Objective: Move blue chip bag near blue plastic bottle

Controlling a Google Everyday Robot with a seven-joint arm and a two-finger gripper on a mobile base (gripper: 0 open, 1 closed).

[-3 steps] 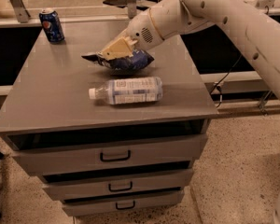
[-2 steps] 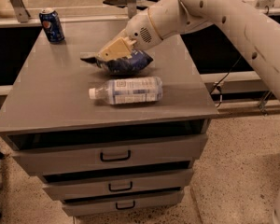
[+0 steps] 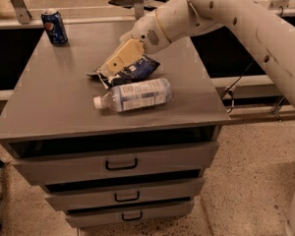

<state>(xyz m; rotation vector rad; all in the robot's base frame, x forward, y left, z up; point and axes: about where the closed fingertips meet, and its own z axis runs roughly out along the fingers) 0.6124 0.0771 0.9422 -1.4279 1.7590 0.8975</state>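
Observation:
The blue chip bag (image 3: 139,69), dark blue crinkled foil with white patches, lies on the grey cabinet top (image 3: 54,102) just behind the blue plastic bottle (image 3: 136,95). The bottle lies on its side, white cap pointing left, and the bag touches or nearly touches it. My gripper (image 3: 104,74) reaches in from the upper right. Its beige fingers (image 3: 122,57) are open above the bag's left end, low over the top. The fingers hide part of the bag.
A dark blue soda can (image 3: 54,27) stands upright at the far left corner of the cabinet top. My white arm (image 3: 246,18) crosses the right side of the view. Three drawers with dark handles (image 3: 121,164) sit below. A speckled floor lies to the right.
My gripper has opened, and the bag's left end has come down slightly toward the cabinet top, just behind the bottle. The bottle has turned slightly; the can has not moved.

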